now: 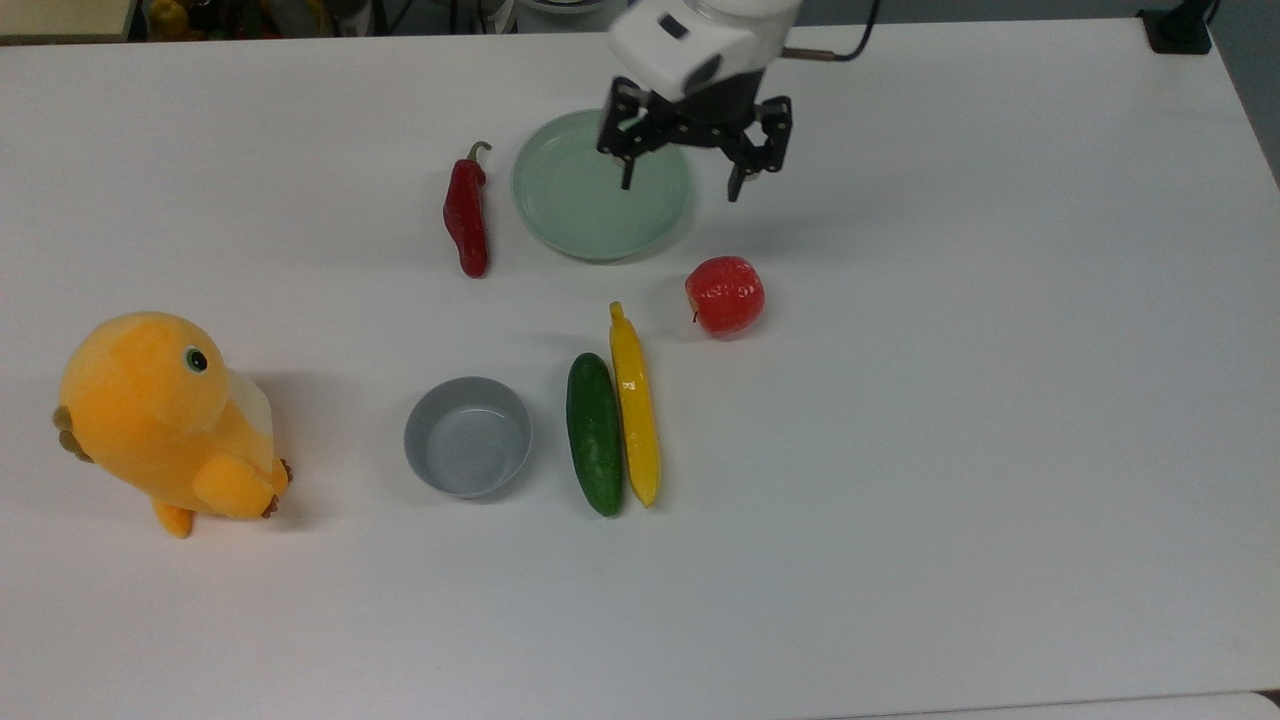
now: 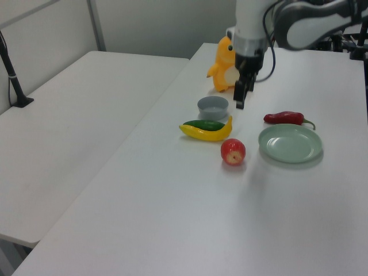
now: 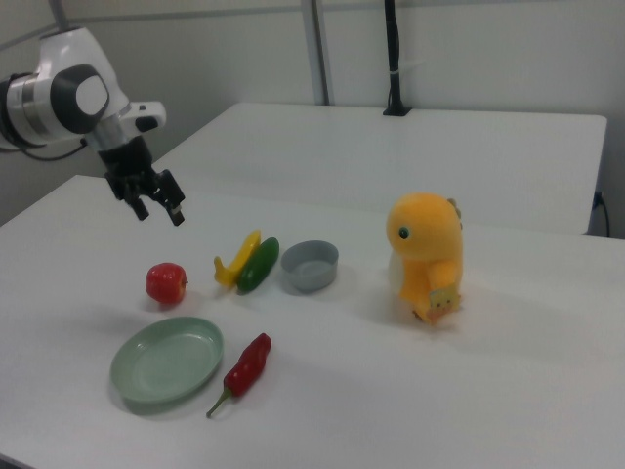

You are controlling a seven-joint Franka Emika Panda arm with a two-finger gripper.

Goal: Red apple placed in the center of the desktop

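- Resting free on the white desk, the red apple sits below and slightly right of the hand in the top view, with open desk between the two.
- Raised above the desk, the hand has its fingers spread wide and grips nothing; in the left view the hand hangs well above the apple.
- Judged from how things lie, the placing looks done: the apple stands alone near the middle of the desk, untouched by hand or neighbour. What seems left is only for the arm to clear away.
- Lying beneath the hand in the top view, the green plate holds nothing; its rim is near the apple but apart from it.
- Sitting farther off, below and to the left of the hand in the top view, the grey bowl is likewise empty.
- Between bowl and apple lie a cucumber and a yellow banana side by side, the banana's tip just beside the apple.
- Left of the plate in the top view lies a red chili pepper; an orange plush toy stands far to the hand's lower left.
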